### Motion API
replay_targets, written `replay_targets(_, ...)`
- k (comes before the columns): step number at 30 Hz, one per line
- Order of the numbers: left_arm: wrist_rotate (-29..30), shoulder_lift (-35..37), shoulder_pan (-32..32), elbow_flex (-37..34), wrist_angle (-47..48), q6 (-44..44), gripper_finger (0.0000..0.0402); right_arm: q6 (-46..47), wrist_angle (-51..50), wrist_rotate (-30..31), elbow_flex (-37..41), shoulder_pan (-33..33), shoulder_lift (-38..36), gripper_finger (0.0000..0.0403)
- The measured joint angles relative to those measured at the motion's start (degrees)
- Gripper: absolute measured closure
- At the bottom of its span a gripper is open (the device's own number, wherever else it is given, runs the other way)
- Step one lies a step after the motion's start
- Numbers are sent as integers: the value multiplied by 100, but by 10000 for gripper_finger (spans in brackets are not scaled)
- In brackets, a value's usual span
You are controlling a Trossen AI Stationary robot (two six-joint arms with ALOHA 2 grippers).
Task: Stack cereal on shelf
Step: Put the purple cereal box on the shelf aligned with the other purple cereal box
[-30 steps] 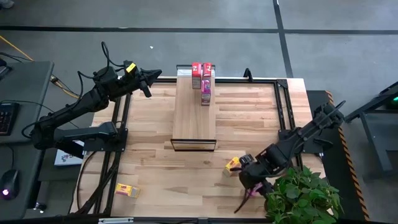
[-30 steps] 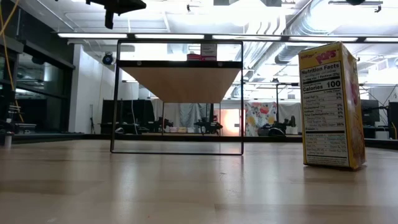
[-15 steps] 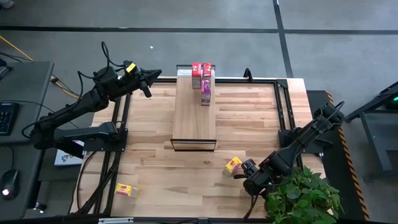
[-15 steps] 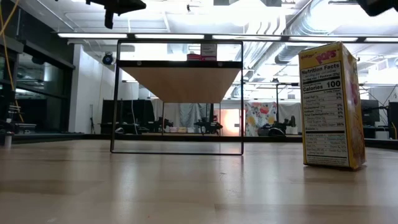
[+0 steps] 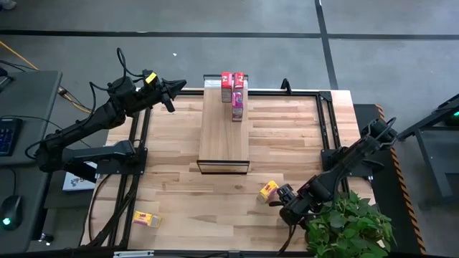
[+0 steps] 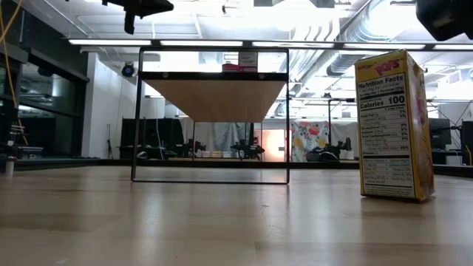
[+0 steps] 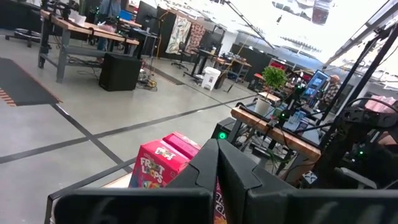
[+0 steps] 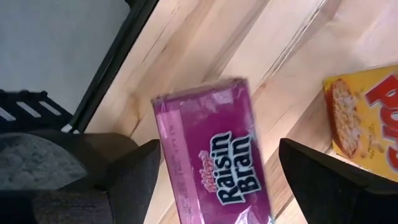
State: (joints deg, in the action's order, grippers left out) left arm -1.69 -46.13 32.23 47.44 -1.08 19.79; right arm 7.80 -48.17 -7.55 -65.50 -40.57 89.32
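The shelf [image 5: 224,132] stands mid-table with its top panel raised on a dark frame. Red and magenta cereal boxes [image 5: 234,89] stand at the far end of that top. A magenta Raisin Bran box [image 8: 208,124] lies flat on the table near the right front. My right gripper [image 8: 217,146] points down over it, open, with one finger on either side and a gap to each. In the high view my right gripper [image 5: 287,203] hides this box. A yellow box [image 5: 268,190] stands just beside it. Another yellow box [image 5: 146,218] lies front left. My left gripper [image 5: 172,89] waits shut, level, far left of the shelf.
A green leafy plant [image 5: 351,226] crowds the near right corner right beside my right arm. A dark rail frame [image 5: 326,129] runs along the table's edges. The low view shows the yellow box [image 6: 392,125] upright, with the shelf [image 6: 211,114] beyond it.
My right gripper has come down over the magenta box, staying open. In the high view it now covers the box, and in the low view it has entered at the top right. No box has moved.
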Motion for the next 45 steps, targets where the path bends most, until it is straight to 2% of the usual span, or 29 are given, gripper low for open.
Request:
replay_targets(7,0,0,0,0,0,-8,401,-80,30,74,82,1,-2,112)
replay_targets(19,-1,1,-1,0,4,-7,401,208,-50,41,21,6,0,227)
replay_targets(24,-2,0,-1,0,4,-6,401,176,-150,-33,-507,158,-13,250)
replay_targets(29,-2,0,-1,0,4,-6,402,-269,-187,-1,-1484,655,-61,253)
replay_targets(32,-2,1,-1,0,4,-4,401,-630,-346,433,-2030,988,-61,253)
replay_targets(40,-2,0,-2,0,4,-2,401,-610,-3,2443,-3241,2138,-59,253)
replay_targets(42,-2,0,-1,0,4,-2,402,-471,-43,2678,-3588,2506,11,254)
replay_targets(45,-4,1,0,0,2,-2,401,-297,-570,2661,-4230,3005,324,254)
